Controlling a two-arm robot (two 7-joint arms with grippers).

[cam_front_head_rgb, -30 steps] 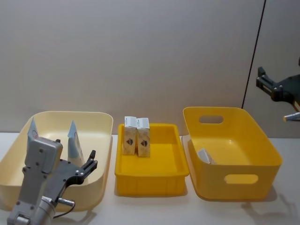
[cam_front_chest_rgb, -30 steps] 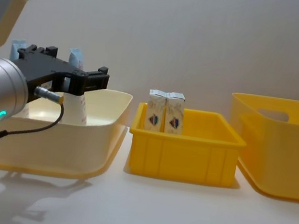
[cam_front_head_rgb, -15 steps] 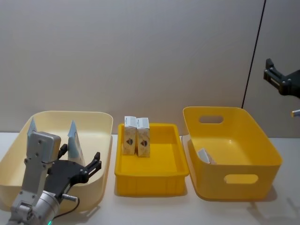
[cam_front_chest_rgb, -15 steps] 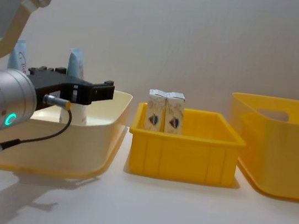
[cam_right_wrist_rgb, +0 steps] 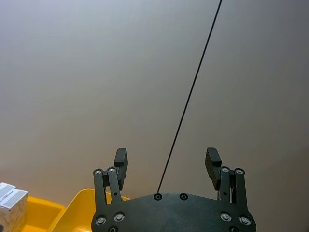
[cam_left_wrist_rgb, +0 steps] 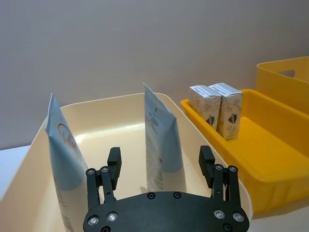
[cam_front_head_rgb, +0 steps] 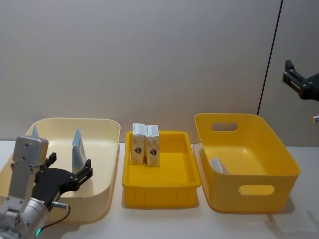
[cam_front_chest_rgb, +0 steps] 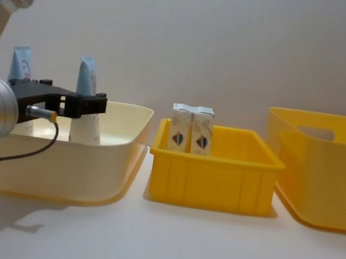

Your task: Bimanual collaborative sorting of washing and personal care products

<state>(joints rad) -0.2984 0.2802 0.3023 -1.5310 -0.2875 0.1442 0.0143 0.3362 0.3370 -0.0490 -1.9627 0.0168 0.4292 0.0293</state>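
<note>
Bench [cam_front_head_rgb: 164,219] scene seen from the robot's head, with three containers in a row.

At 9 o'clock stands a cream bin [cam_front_head_rgb: 107,124]. It holds two light-blue tubes standing upright and well apart. The nearer tube [cam_front_head_rgb: 79,149] is at the bin's centre and the farther tube [cam_front_head_rgb: 35,133] is at the bin's 10 o'clock corner.

In the centre is a shallow yellow tray [cam_front_head_rgb: 159,186]. Two cream cartons stand upright in its 11 o'clock corner, touching side by side. These are the left carton [cam_front_head_rgb: 138,144] and the right carton [cam_front_head_rgb: 152,145], and each bears a dark diamond mark.

At 3 o'clock is a deep yellow bin [cam_front_head_rgb: 259,189] with handle slots. A white item [cam_front_head_rgb: 218,165] leans against the inside of its 9 o'clock wall. Its print is too small to read.

The left gripper [cam_front_head_rgb: 70,163] hangs at the scene's 7 o'clock, over the near part of the cream bin. Its fingers are spread wide and hold nothing. In the left wrist view the nearer tube stands beyond the gap between them, and neither finger touches it.

The right gripper [cam_right_wrist_rgb: 166,154] is raised at 2 o'clock, high above the deep yellow bin and well apart from every product. Its fingers are also spread and empty.
</note>
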